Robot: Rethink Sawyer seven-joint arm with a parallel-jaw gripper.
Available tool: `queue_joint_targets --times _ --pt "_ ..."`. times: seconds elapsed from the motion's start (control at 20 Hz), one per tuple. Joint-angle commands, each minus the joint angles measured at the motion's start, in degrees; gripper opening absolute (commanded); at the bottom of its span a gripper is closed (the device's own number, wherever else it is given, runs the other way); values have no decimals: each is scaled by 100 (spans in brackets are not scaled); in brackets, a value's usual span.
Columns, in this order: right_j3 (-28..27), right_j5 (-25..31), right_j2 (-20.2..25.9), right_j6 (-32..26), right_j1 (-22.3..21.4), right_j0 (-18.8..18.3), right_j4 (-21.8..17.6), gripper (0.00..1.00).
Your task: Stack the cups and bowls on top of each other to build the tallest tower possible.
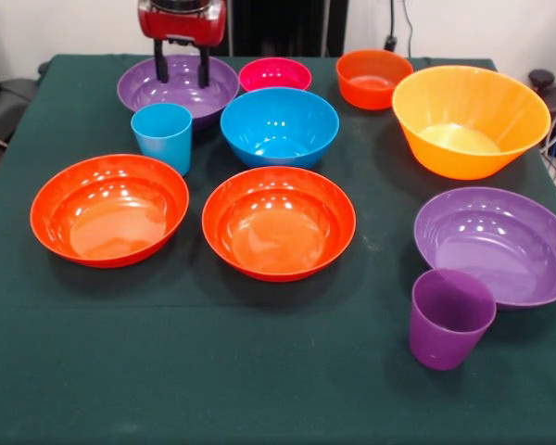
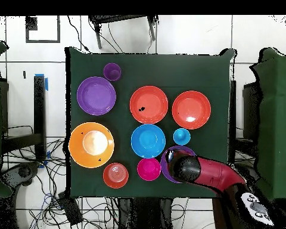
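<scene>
Nearest the lens at five o'clock, the purple cup point(image 1: 451, 317) looks light, rigid and slick, best pinched across its rim, while at eleven o'clock the gripper point(image 1: 182, 67) hangs spread and empty over the far purple bowl point(image 1: 178, 87).

I can't read any words or numbers on the cups, the bowls, the table or the robot.
</scene>
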Motion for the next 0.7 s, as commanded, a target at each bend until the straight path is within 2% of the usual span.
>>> queue_joint_targets --times 0.05,0.7 --pt "-259 -562 531 414 416 175 -329 100" --pt "-305 -829 585 279 554 -34 -485 100"
